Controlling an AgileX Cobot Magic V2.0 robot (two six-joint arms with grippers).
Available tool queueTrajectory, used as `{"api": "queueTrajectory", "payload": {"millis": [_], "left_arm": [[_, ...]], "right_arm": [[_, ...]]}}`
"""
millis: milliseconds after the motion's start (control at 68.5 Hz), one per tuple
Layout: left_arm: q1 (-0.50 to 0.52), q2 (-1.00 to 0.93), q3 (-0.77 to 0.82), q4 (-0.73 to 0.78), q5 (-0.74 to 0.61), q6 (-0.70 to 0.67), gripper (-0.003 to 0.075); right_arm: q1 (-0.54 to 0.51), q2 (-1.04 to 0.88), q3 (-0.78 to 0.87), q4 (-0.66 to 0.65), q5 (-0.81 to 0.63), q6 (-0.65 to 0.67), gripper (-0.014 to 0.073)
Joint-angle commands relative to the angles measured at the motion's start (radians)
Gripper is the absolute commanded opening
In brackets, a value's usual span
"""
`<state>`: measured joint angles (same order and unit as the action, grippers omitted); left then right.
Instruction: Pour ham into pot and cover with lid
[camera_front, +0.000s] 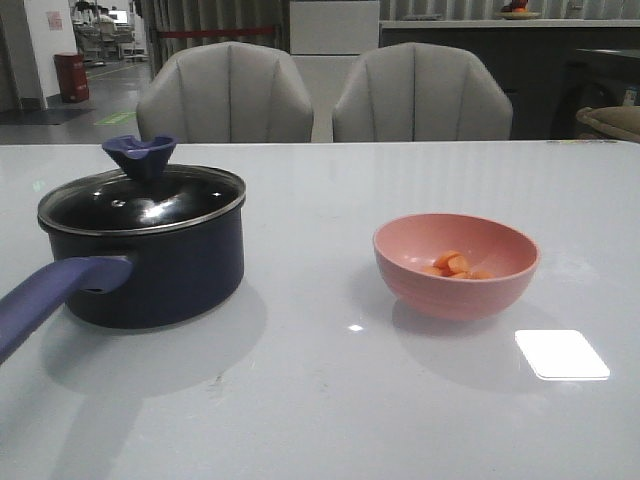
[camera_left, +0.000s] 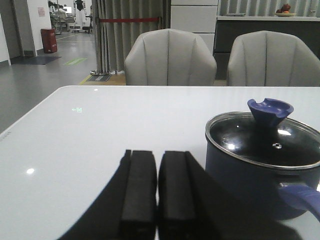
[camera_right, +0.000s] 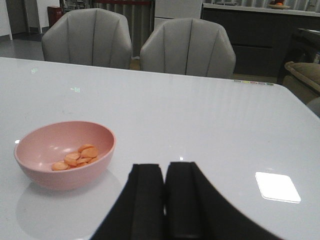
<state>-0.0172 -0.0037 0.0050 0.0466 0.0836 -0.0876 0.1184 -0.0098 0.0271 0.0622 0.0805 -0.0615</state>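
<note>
On your left, the pot (camera_front: 145, 260) sits on the counter (camera_front: 320, 400) with the lid (camera_front: 142, 198) already on it, handle toward you. Your left hand (camera_left: 158, 190), fingers slightly apart and empty, is just beside it, so it's the nearer one for lifting the lid. On the right, the ham (camera_right: 76, 157) lies in the pink bowl (camera_right: 35, 172), left of your right hand (camera_right: 165, 200), also slightly open and empty.

Navy pot (camera_front: 160, 270) (purple-blue handle), orange-pink ham (camera_front: 455, 264), pink bowl (camera_front: 420, 270), black fingers (camera_left: 140, 195)

left fingers (camera_left: 140, 192): matte black, blocky | right fingers (camera_right: 150, 200): matte black, blocky
</note>
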Motion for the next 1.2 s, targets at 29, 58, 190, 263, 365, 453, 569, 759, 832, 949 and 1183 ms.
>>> {"api": "queueTrajectory", "payload": {"millis": [29,58,190,263,365,453,569,759,832,949,1183], "left_arm": [[-0.008,-0.019,0.021,-0.004,-0.084,-0.009,0.0121],[-0.008,-0.019,0.021,-0.004,-0.084,-0.009,0.0121],[-0.008,-0.019,0.021,-0.004,-0.084,-0.009,0.0121],[-0.008,-0.019,0.021,-0.004,-0.084,-0.009,0.0121],[-0.008,-0.019,0.021,-0.004,-0.084,-0.009,0.0121],[-0.008,-0.019,0.021,-0.004,-0.084,-0.009,0.0121],[-0.008,-0.019,0.021,-0.004,-0.084,-0.009,0.0121],[-0.008,-0.019,0.021,-0.019,-0.201,-0.009,0.0121],[-0.008,-0.019,0.019,-0.047,-0.288,-0.009,0.0121],[-0.008,-0.017,-0.029,-0.033,-0.311,-0.009,0.0121],[-0.008,0.106,-0.312,-0.013,0.078,-0.009,0.0121]], "right_arm": [[-0.003,-0.020,-0.005,-0.012,-0.088,0.000,0.0146],[-0.003,-0.020,-0.005,-0.012,-0.088,0.000,0.0146],[-0.003,-0.020,-0.005,-0.012,-0.088,0.000,0.0146],[-0.003,-0.020,-0.005,-0.012,-0.088,0.000,0.0146],[-0.003,-0.020,-0.005,-0.012,-0.088,0.000,0.0146],[-0.003,-0.020,-0.005,-0.012,-0.088,0.000,0.0146],[-0.003,-0.020,-0.005,-0.012,-0.088,0.000,0.0146],[-0.003,-0.020,-0.005,-0.012,-0.088,0.000,0.0146],[-0.003,-0.020,-0.005,-0.012,-0.088,0.000,0.0146],[-0.003,-0.020,-0.005,-0.012,-0.088,0.000,0.0146],[-0.003,-0.020,-0.005,-0.012,-0.088,0.000,0.0146]]}}
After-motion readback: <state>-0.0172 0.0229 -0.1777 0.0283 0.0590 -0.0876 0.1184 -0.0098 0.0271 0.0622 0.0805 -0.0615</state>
